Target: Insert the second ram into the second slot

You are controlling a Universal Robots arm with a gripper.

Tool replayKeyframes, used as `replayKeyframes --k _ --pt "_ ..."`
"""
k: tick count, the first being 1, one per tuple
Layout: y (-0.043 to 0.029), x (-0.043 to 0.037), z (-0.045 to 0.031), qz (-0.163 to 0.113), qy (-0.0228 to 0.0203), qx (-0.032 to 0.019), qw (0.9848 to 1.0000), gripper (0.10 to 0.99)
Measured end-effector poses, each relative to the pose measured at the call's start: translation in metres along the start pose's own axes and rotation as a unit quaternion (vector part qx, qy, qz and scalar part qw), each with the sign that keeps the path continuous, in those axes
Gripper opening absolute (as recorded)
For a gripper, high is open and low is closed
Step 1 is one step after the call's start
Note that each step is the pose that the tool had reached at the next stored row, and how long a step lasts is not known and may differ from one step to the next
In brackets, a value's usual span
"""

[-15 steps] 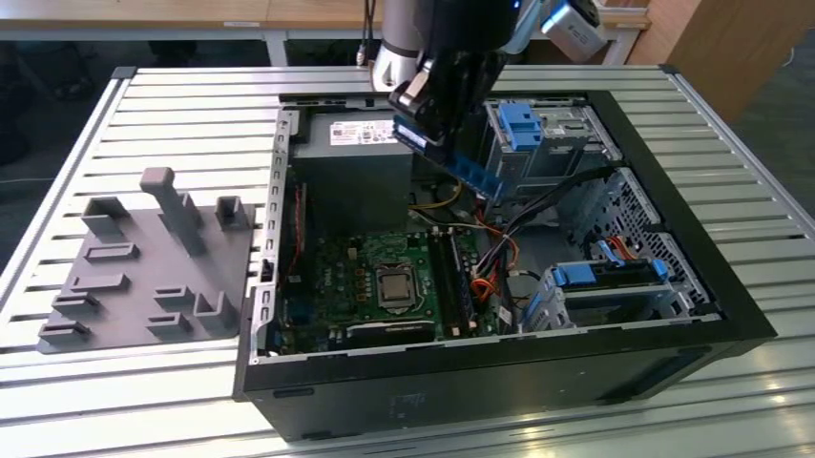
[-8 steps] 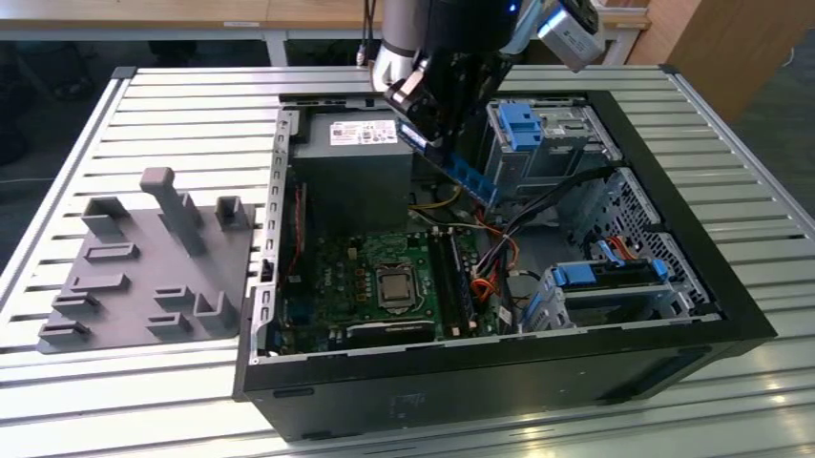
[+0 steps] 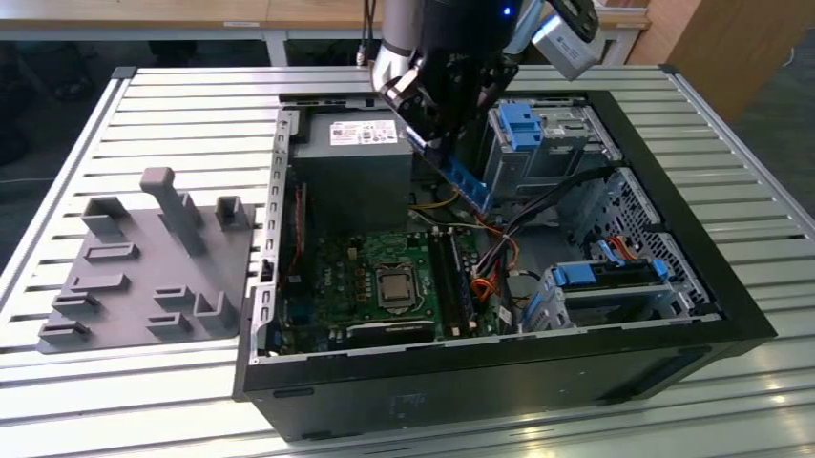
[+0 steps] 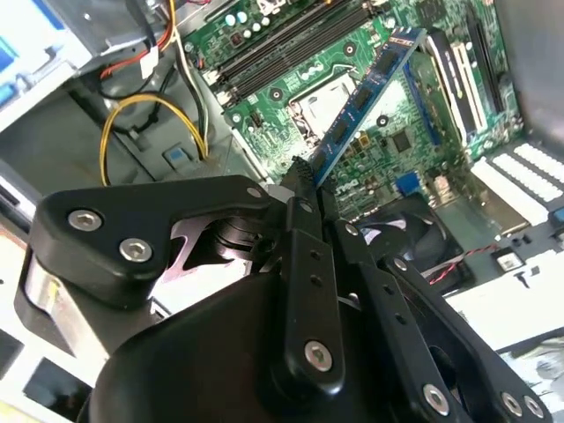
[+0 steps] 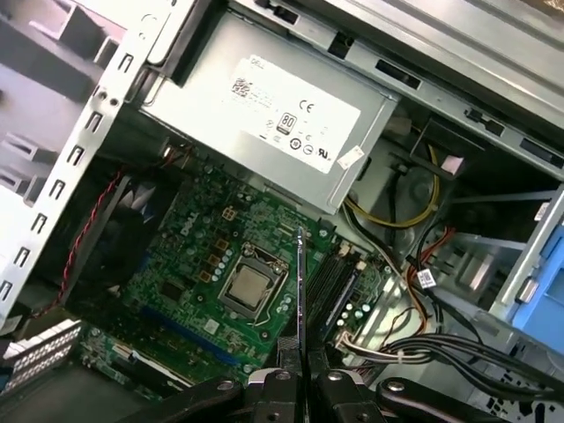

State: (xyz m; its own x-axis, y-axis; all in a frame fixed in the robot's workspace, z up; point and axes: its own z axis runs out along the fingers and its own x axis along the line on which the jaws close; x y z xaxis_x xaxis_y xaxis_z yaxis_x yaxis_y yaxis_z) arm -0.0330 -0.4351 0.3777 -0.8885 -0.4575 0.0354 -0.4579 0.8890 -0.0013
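Second wrist view puts our gripper nearest, its black fingers pinching one end of the second ram. We hold the blue stick slanted in the air above the green motherboard. Past its far tip lie the dark memory slots, and the stick sits in none of them. In the exterior view we hang over the open computer case, its grey power supply behind.

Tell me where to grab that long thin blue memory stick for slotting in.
Pinch the long thin blue memory stick across its two flat faces at the end away from the green motherboard, coming from above. It is thin, so only the faces give grip; the gripper holds it so.
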Motion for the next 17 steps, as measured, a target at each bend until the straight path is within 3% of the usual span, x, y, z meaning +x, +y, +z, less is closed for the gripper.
replayKeyframes --k 5,9,13,17 --pt "0.0000 0.0000 0.0008 0.040 0.0016 0.0017 0.9992 0.141" --pt "0.0000 0.0000 0.0015 0.072 0.0029 0.0030 0.9974 0.141" --pt "0.0000 0.0000 0.0021 0.103 0.0042 0.0043 0.9946 0.141" --pt "0.0000 -0.0001 0.0028 0.135 0.0055 0.0056 0.9908 0.141"
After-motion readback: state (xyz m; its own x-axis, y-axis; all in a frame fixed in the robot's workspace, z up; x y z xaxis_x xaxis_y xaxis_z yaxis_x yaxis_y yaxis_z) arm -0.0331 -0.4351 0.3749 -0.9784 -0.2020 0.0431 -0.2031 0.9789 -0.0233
